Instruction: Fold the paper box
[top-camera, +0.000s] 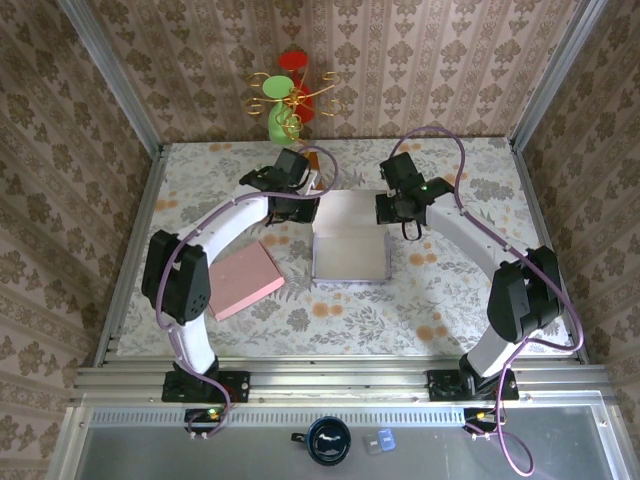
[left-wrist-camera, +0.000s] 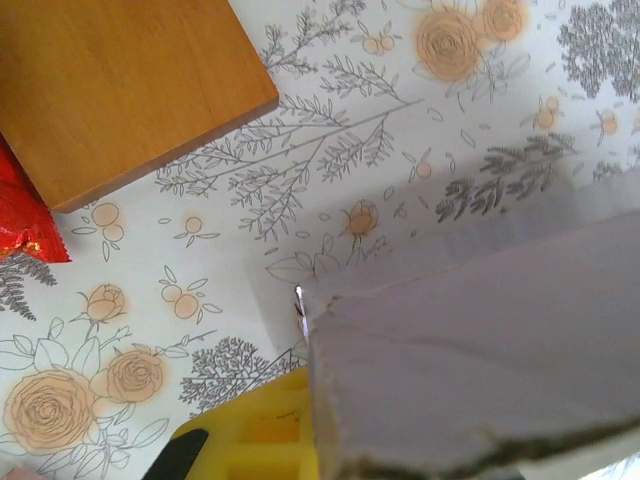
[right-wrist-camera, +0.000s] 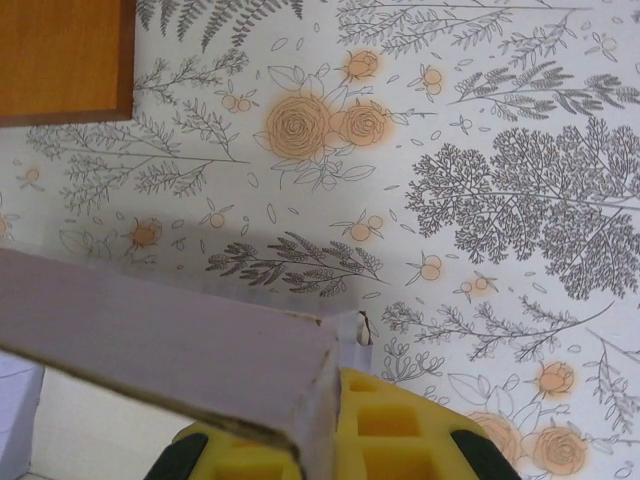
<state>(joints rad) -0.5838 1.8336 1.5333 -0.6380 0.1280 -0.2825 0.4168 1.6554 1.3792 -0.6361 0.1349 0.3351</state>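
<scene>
The paper box (top-camera: 350, 258) is pale lilac and lies open in the middle of the flowered table, with its back panel raised between the two arms. My left gripper (top-camera: 302, 207) is shut on the box's back left corner. In the left wrist view one yellow finger (left-wrist-camera: 255, 440) presses against the edge of the lilac wall (left-wrist-camera: 470, 340), and the other finger is hidden behind the card. My right gripper (top-camera: 389, 209) is shut on the back right corner. There the yellow fingers (right-wrist-camera: 400, 430) sit on either side of the thin lilac wall (right-wrist-camera: 160, 345).
A pink flat pad (top-camera: 245, 280) lies left of the box, under the left arm. A wooden block (top-camera: 314, 165) (left-wrist-camera: 110, 90) (right-wrist-camera: 60, 55) sits behind the box with a red packet (left-wrist-camera: 20, 220) beside it. A green vase (top-camera: 283, 115) stands at the back wall.
</scene>
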